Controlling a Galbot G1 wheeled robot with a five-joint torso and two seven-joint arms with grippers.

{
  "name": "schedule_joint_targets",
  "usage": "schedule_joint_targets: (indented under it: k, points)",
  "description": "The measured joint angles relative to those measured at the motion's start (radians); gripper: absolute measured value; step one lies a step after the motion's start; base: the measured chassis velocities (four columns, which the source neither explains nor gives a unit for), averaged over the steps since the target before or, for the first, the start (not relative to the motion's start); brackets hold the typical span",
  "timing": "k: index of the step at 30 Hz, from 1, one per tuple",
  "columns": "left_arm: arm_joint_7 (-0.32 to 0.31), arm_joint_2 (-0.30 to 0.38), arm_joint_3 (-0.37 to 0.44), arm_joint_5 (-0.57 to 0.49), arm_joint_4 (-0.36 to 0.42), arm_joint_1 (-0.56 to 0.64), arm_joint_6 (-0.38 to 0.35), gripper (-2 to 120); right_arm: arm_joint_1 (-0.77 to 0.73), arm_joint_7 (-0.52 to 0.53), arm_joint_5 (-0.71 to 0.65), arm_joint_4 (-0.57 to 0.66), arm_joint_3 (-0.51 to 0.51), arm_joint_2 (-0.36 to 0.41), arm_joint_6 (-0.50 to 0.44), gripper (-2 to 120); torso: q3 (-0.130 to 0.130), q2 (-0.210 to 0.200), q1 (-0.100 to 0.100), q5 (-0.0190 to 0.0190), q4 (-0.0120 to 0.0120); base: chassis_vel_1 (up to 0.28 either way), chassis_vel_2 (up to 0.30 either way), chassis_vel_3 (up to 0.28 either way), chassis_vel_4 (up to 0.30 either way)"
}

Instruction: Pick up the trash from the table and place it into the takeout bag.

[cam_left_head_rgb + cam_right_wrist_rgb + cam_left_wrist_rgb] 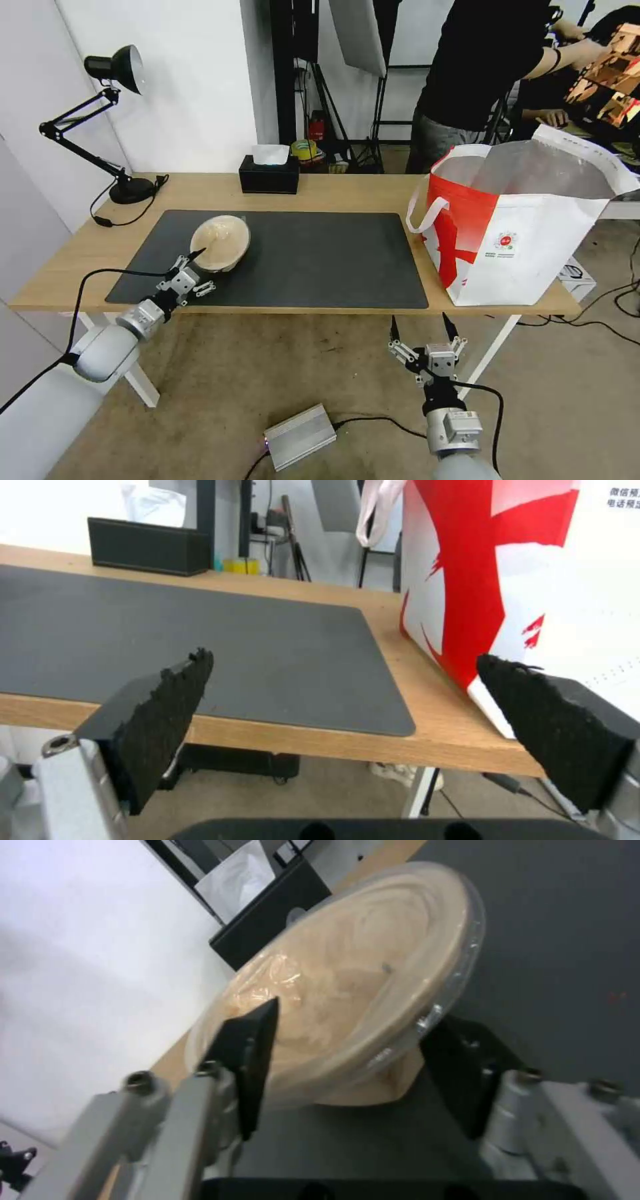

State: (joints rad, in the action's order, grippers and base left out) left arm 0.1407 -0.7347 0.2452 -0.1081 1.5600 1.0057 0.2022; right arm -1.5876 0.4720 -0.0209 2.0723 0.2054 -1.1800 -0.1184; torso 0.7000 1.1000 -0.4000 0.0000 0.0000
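A beige paper-pulp bowl (221, 241) under a clear cover sits tilted at the left end of the dark grey mat (320, 260) on the table (347, 193). My left gripper (199, 259) is closing on the bowl's near rim (373, 990); one finger (247, 1060) lies over the cover and the other (460, 1075) is under the rim. The white and red takeout bag (533, 233) stands open at the table's right end. My right gripper (420, 327) is held open in front of the table's front edge, with the bag's side (533, 580) just ahead of it.
A black tissue box (269, 175) stands at the table's back edge and a black desk lamp (113, 67) at the back left corner. A silver box (300, 437) with cables lies on the floor below. A person stands behind the bag.
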Motion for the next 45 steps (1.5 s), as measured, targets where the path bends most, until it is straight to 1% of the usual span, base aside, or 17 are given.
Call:
schedule_joint_targets:
  k: [7,9,10,11,12,14,22,23,26,27,28,31,42,45]
  points:
    - [0.002,-0.008,-0.019,-0.006,-0.018,-0.019,0.008,43,-0.001,0.000,0.002,-0.001,-0.001,-0.002,0.000,100,0.000,0.000,0.000,0.0000,0.0000,0.000,0.000,0.000,0.000]
    - [0.003,-0.011,-0.024,-0.007,-0.023,-0.023,0.010,39,-0.002,-0.001,0.003,-0.001,0.000,-0.002,-0.001,100,0.000,0.000,0.000,0.0000,-0.0001,0.000,0.000,0.000,0.000]
    - [0.004,-0.014,-0.028,-0.007,-0.027,-0.027,0.012,35,-0.005,-0.001,0.003,0.001,0.000,-0.002,-0.001,100,0.000,0.000,0.000,0.0000,0.0000,0.000,0.000,0.000,0.000]
    - [0.004,-0.014,-0.028,-0.007,-0.027,-0.027,0.012,35,-0.005,-0.001,0.003,0.001,0.000,-0.002,-0.001,100,0.000,0.000,0.000,0.0000,0.0000,0.000,0.000,0.000,0.000]
    - [0.005,-0.015,-0.029,-0.007,-0.029,-0.028,0.013,32,-0.006,-0.001,0.004,0.001,0.001,-0.002,-0.001,100,0.000,0.000,0.000,0.0000,-0.0001,0.000,0.000,0.000,0.000]
    - [0.006,-0.016,-0.030,-0.007,-0.032,-0.030,0.015,24,-0.006,-0.001,0.005,0.001,0.001,-0.002,-0.002,100,0.000,0.000,0.000,0.0000,0.0000,0.000,0.000,0.000,0.000]
    - [0.019,-0.016,-0.031,-0.017,-0.036,-0.034,0.024,20,-0.007,-0.001,0.009,0.001,0.001,-0.007,-0.002,100,0.000,0.000,0.000,0.0000,0.0000,0.000,0.000,0.000,0.000]
    - [0.025,-0.015,-0.030,-0.021,-0.036,-0.035,0.028,17,-0.008,-0.001,0.011,0.001,0.001,-0.008,-0.003,100,0.000,0.000,0.000,0.0000,0.0000,0.000,0.000,0.000,0.000]
    - [0.030,-0.015,-0.028,-0.022,-0.036,-0.035,0.032,13,-0.008,-0.001,0.012,0.001,0.001,-0.009,-0.003,100,0.000,0.000,0.000,0.0000,0.0000,0.000,0.000,0.000,0.000]
    - [0.033,-0.015,-0.026,-0.023,-0.036,-0.035,0.034,8,-0.008,-0.001,0.012,0.001,0.001,-0.010,-0.003,100,0.000,0.000,0.000,0.0000,-0.0001,0.000,0.000,0.000,0.000]
    - [0.033,-0.015,-0.026,-0.023,-0.036,-0.035,0.034,8,-0.008,-0.001,0.012,0.001,0.001,-0.010,-0.003,100,0.000,0.000,0.000,0.0000,-0.0001,0.000,0.000,0.000,0.000]
    - [0.033,-0.015,-0.025,-0.026,-0.036,-0.034,0.036,0,-0.008,0.000,0.012,0.001,0.002,-0.010,-0.004,100,0.000,0.000,0.000,0.0001,0.0000,0.000,0.000,0.000,0.000]
    - [0.053,-0.012,-0.010,-0.033,-0.024,-0.030,0.044,0,-0.007,0.000,0.013,0.000,0.003,-0.011,-0.010,100,0.000,0.000,0.000,0.0000,0.0000,0.000,0.000,0.000,0.000]
    - [0.057,-0.005,0.001,-0.036,0.001,-0.018,0.046,0,-0.006,0.000,0.014,0.001,0.004,-0.010,-0.010,100,0.000,0.000,0.000,0.0000,0.0000,0.000,0.000,0.000,0.000]
